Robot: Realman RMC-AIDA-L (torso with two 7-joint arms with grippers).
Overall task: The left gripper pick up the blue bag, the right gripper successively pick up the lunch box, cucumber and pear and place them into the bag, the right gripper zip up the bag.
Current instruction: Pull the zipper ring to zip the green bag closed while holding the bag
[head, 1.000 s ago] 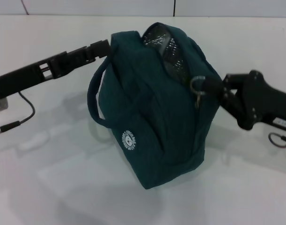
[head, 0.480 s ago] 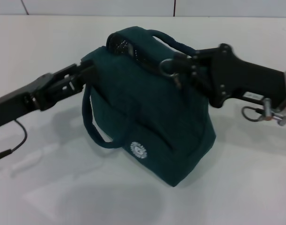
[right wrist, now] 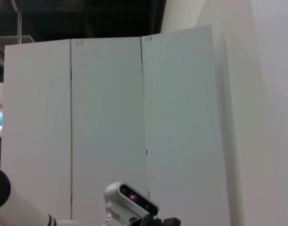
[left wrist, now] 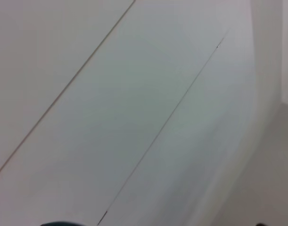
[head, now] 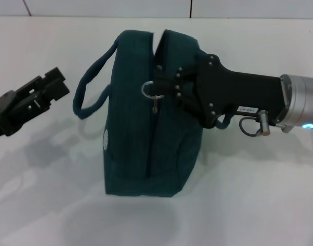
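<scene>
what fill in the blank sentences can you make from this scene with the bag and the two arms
1. The right end effector is at the ring zip pull on the ____ of the blue bag.
2. The left end effector is ____ from the bag, holding nothing.
3. The bag stands on the ____ table.
4. The bag's loop handle points toward the ____ end effector.

Missing words: top; apart; white; left

blue bag (head: 146, 123): dark teal-blue fabric, faint white round logo on left face
ring zip pull (head: 150, 91): silver metal
right gripper (head: 169, 84): matte black, silver wrist, blue-white light
left gripper (head: 53, 86): black
table (head: 248, 205): plain white
</scene>
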